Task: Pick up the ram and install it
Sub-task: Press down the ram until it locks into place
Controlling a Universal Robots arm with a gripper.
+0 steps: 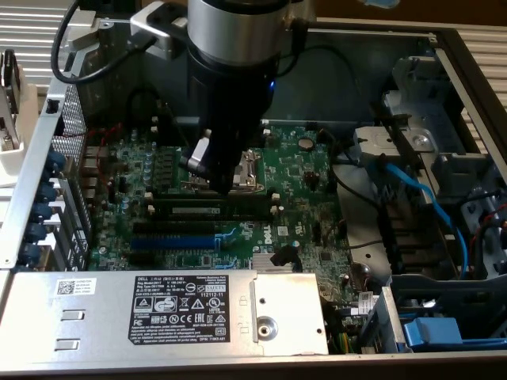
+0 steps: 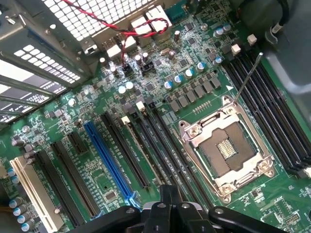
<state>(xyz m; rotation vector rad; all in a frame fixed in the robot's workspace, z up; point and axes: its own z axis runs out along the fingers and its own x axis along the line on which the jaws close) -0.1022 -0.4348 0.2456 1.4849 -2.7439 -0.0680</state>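
Gripper (image 2: 167,213) closed, empty, above motherboard (image 2: 160,92)

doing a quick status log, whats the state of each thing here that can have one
gripper: shut, hovering over the motherboard
ram: standing upright in a memory slot, label facing sideways
CPU socket: empty, no processor or cooler on it
blue expansion slot: empty
computer case: open, side panel off

The ram (image 1: 196,210) sits in a slot between the chip socket (image 1: 247,170) and the blue slot (image 1: 173,241).
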